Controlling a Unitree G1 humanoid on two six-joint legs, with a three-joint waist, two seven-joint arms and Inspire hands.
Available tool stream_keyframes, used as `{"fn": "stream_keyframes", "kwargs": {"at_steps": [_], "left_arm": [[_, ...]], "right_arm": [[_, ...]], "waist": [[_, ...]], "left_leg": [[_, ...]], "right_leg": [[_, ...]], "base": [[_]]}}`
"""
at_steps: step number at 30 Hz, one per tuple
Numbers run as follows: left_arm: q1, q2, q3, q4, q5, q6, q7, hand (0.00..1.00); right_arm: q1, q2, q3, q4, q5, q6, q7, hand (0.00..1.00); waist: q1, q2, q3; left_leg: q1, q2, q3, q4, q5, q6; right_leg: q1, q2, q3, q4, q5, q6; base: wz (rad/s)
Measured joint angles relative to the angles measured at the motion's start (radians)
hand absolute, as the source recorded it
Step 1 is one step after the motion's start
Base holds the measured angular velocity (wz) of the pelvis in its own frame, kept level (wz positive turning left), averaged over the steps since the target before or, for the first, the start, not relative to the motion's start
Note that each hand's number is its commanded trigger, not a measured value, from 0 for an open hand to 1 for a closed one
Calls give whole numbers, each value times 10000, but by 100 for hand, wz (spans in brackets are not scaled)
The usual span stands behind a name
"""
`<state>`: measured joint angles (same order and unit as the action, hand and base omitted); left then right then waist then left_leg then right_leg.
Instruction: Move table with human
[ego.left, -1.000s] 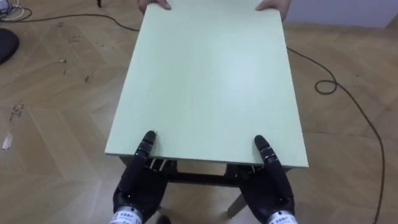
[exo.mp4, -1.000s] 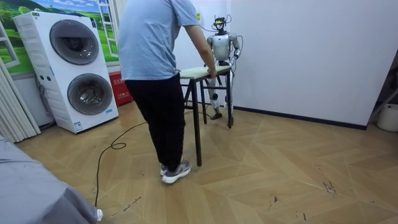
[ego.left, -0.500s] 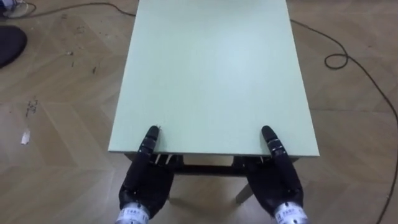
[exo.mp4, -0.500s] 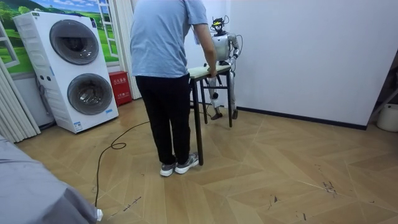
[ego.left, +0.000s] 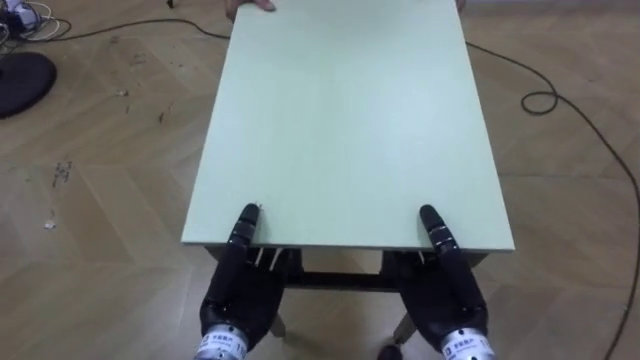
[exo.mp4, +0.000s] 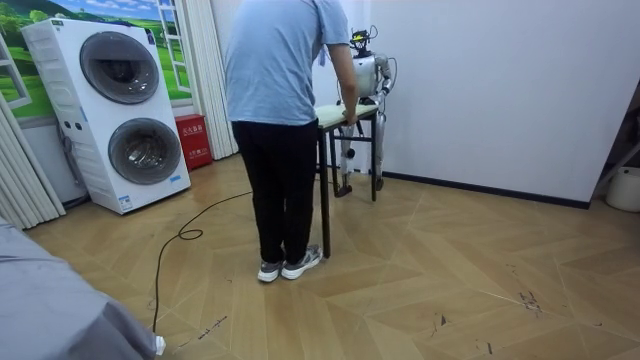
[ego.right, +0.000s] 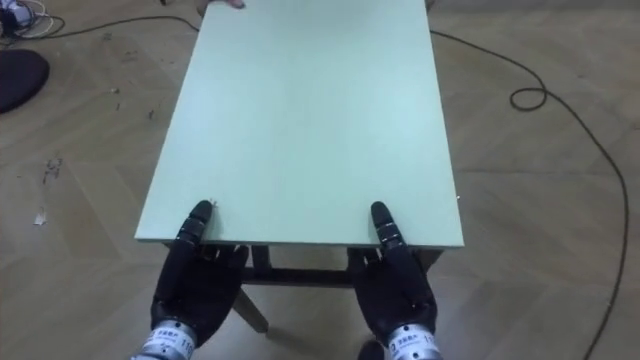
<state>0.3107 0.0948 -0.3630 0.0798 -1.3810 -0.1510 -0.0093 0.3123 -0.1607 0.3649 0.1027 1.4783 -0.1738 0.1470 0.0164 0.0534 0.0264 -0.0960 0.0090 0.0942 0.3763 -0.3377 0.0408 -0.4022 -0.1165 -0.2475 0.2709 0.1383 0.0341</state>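
The table (ego.left: 345, 130) stands on the wooden floor (ego.left: 90, 200) between robot and person (exo.mp4: 283, 110), close to the white wall (exo.mp4: 500, 90). The left hand (ego.left: 238, 290) and right hand (ego.left: 447, 297) each pinch its near edge, thumb on top and the rest underneath. The person holds the far edge.

**Pale wall, herringbone floor**

A light wooden floor (exo.mp4: 450, 270) laid in herringbone runs to a plain white wall (exo.mp4: 500, 90) at one o'clock in the room view — a dark skirting board (exo.mp4: 480, 187) along its foot. At ten o'clock stand two stacked white washing machines (exo.mp4: 120, 110), with a pale curtain (exo.mp4: 195, 60) and a red box (exo.mp4: 190, 140) beside them — a landscape picture (exo.mp4: 90, 8) above.
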Motion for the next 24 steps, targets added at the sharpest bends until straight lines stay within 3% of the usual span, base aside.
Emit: {"fn": "stream_keyframes", "kwargs": {"at_steps": [1,2,3,5,6,8,12,18,24], "left_arm": [[-14,-13,-22,62,1,6,0,100],[-18,22,-47,97,71,43,2,100],[-20,103,-60,85,193,131,3,100],[-12,276,-129,41,195,153,2,100],[28,316,-133,41,176,196,2,100],[60,302,-121,17,188,211,2,100],[123,529,-111,-7,186,131,2,100],[161,527,-94,-33,235,2,1,100],[163,508,-131,-32,178,-22,0,100]], "right_arm": [[73,5,-15,38,6,3,1,100],[280,55,-89,38,41,5,80,100],[488,91,-111,32,91,-67,206,100],[599,124,53,28,256,-229,300,100],[579,52,131,40,318,-214,290,100],[576,47,172,44,456,-225,231,100],[584,63,449,175,562,-311,158,100],[571,66,676,272,549,-562,214,100],[444,-11,657,272,545,-564,263,100]], "waist": [[-130,-1,1],[-356,-82,2],[-452,-166,-9],[-327,-336,5],[-38,-278,-3],[248,-213,-4],[280,-297,-12],[192,-402,-3],[224,-467,-4]], "left_leg": [[-1,117,182,-9,70,-27],[37,326,631,-187,290,-157],[53,503,1043,-390,511,-296],[181,466,1416,-532,700,-462],[239,447,1504,-500,698,-503],[336,514,1333,-687,756,-527],[673,670,1306,-1073,944,-554],[528,711,1155,-1043,936,-569],[462,740,1084,-1043,919,-594]], "right_leg": [[26,-139,32,646,-505,-106],[200,-443,51,1978,-1673,-192],[556,-585,155,2759,-2560,-99],[1051,-421,626,2485,-3123,124],[1282,-161,695,1879,-2999,-107],[1580,163,727,1101,-2583,-211],[2216,505,719,7,-2095,-222],[2219,522,523,-143,-2097,-217],[2222,547,443,-191,-2106,-211]], "base": [[70],[89],[79],[-1],[-52],[-43],[-5],[6],[3]]}}
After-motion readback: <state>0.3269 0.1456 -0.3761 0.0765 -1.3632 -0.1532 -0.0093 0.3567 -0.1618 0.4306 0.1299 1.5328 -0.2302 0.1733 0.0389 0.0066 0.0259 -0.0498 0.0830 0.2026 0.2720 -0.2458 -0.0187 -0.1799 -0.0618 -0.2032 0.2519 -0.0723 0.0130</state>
